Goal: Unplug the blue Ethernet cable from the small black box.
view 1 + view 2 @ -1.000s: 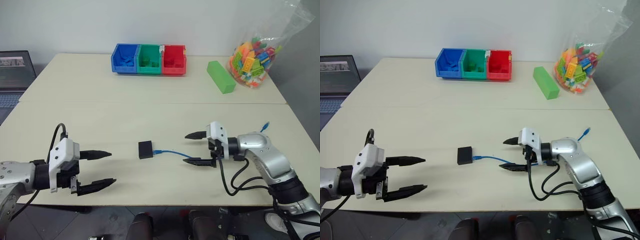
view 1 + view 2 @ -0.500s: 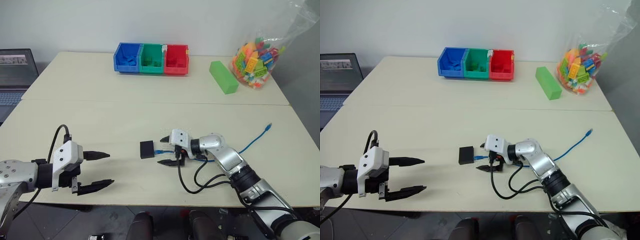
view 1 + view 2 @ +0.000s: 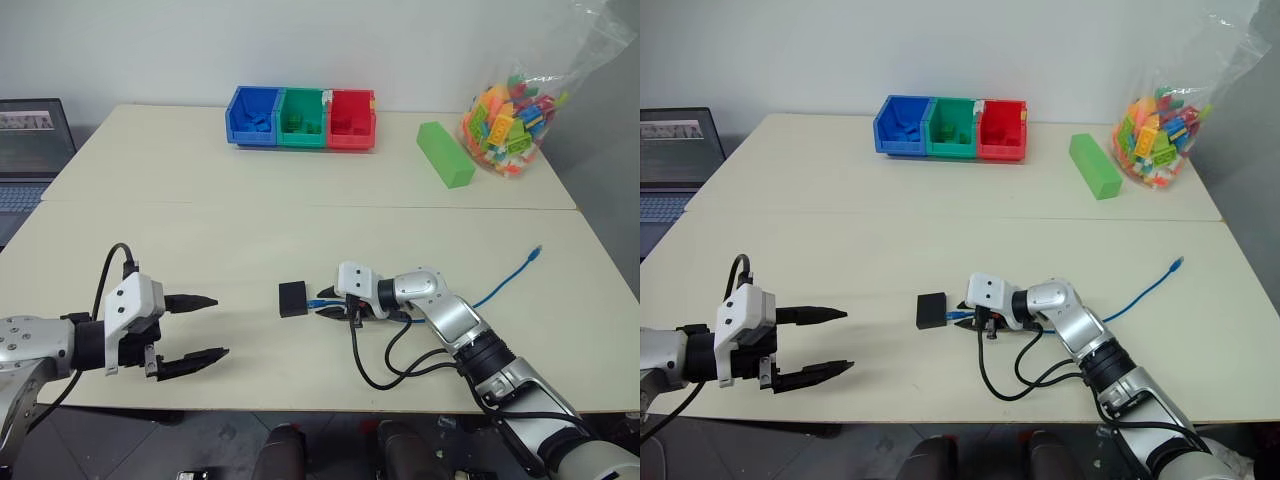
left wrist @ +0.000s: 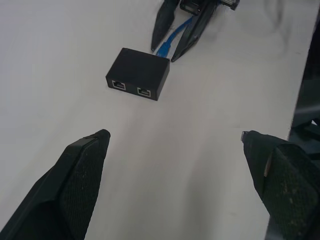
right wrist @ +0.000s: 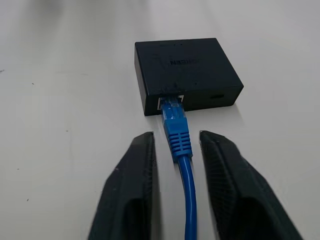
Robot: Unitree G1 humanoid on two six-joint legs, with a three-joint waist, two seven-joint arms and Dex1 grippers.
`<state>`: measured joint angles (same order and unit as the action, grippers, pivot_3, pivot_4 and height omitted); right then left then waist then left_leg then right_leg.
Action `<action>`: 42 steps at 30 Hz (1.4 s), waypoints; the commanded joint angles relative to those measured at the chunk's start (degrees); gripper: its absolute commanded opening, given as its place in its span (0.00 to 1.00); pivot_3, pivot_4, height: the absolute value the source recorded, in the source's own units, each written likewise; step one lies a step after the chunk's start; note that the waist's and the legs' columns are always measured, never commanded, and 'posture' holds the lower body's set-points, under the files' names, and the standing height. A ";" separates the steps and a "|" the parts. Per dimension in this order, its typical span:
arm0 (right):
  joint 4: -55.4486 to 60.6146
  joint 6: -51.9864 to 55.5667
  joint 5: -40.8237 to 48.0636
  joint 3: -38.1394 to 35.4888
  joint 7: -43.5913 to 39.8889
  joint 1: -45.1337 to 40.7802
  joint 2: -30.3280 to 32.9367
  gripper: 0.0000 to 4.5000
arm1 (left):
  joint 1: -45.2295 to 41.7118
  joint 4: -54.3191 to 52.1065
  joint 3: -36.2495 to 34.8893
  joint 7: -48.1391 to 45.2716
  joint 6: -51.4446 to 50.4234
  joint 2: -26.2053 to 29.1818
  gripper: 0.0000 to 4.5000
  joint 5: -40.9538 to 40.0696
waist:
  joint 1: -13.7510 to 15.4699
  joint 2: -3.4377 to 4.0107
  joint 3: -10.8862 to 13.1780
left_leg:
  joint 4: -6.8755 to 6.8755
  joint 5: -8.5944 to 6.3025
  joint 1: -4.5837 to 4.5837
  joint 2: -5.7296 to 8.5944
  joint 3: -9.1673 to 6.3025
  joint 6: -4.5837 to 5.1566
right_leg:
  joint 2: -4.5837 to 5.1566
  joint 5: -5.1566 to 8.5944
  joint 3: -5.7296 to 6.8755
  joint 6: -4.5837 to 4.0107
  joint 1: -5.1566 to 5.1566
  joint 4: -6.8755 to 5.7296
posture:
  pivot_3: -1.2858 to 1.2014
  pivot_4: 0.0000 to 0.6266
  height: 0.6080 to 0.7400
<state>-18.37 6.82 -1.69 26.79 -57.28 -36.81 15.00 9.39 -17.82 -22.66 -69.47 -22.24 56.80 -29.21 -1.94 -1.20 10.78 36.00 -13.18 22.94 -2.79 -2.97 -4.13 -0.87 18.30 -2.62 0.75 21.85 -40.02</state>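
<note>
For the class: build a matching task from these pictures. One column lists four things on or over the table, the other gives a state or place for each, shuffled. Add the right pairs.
Things
1. blue Ethernet cable
2. left gripper
3. green block
4. right gripper

States or places
A. lying beside the bag of coloured bricks
B. fingers wide apart, nothing between them
C. plugged into the small black box
D. fingers close on either side of the cable, just behind the plug

Pairs: 1-C, 2-B, 3-A, 4-D

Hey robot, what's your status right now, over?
Right tool straddling blue cable just behind its plug, a gap each side. Cable plugged into black box. Left tool open, off to the side. Nothing blocking.
</note>
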 commanded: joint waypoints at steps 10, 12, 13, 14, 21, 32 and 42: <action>7.54 -9.81 -3.20 -4.20 2.56 -2.00 6.25 0.03 | -13.52 3.28 3.75 5.79 -17.61 -3.98 1.00 -12.01 | 0.14 0.03 0.02 | 0.01 0.00 0.03 0.02 -0.03 0.00 | 0.00 0.00 0.03 0.00 0.00 -0.01 | 0.52 0.24 1.00; 9.53 -14.75 -4.71 -4.74 3.60 -1.99 8.51 0.03 | -16.62 4.28 4.89 6.10 -21.51 -5.00 1.00 -15.04 | 0.12 0.02 0.02 | 0.04 0.00 0.07 0.05 -0.07 0.00 | 0.02 0.00 0.07 0.01 -0.02 -0.01 | 0.52 0.24 1.00; 10.32 -17.22 -5.27 -5.03 4.09 -1.97 9.46 0.03 | -18.17 4.95 5.41 6.20 -23.20 -5.48 1.00 -16.30 | 0.04 -0.04 -0.01 | 0.04 0.00 0.06 0.06 -0.07 0.00 | 0.02 0.00 0.07 0.02 -0.02 -0.01 | 0.52 0.24 1.00; 11.02 -19.09 -5.63 -5.36 4.40 -1.86 10.20 0.03 | -19.44 5.49 5.99 6.27 -24.39 -5.84 1.00 -17.08 | 0.06 0.01 0.01 | 0.03 0.00 0.05 0.04 -0.08 0.00 | 0.02 0.00 0.07 0.01 -0.04 -0.01 | 0.52 0.24 1.00; 15.73 -30.58 -8.13 -6.24 8.02 -0.98 13.58 0.02 | -31.26 12.53 11.04 8.38 -29.89 -12.22 1.00 -19.31 | 0.07 -0.04 0.00 | 0.06 0.01 0.03 0.06 -0.08 -0.01 | 0.01 -0.01 0.08 0.01 -0.07 -0.05 | 0.52 0.24 1.00; 17.73 -31.70 -8.07 -6.49 9.28 -0.86 13.61 0.02 | -36.70 16.14 14.03 8.11 -31.72 -16.57 1.00 -19.30 | 0.05 -0.04 0.00 | 0.10 0.02 0.04 0.07 -0.09 -0.03 | 0.03 -0.02 0.06 0.00 -0.08 -0.07 | 0.52 0.24 1.00; 17.49 -32.14 -9.49 -5.78 10.37 -1.79 12.35 0.02 | -37.67 17.17 13.78 7.39 -32.66 -17.97 0.66 -19.62 | 0.02 -0.04 0.00 | 0.10 0.02 0.02 0.07 -0.09 -0.03 | 0.03 -0.02 0.05 0.00 -0.09 -0.08 | 0.52 0.24 1.00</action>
<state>-2.59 -24.20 -10.92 21.87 -47.91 -37.14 27.80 -27.52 0.24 -8.15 -61.33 -55.07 38.63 -47.91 -1.91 -1.24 10.77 36.10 -13.16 22.97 -2.71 -3.06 -4.16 -0.84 18.28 -2.56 0.75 21.76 -40.10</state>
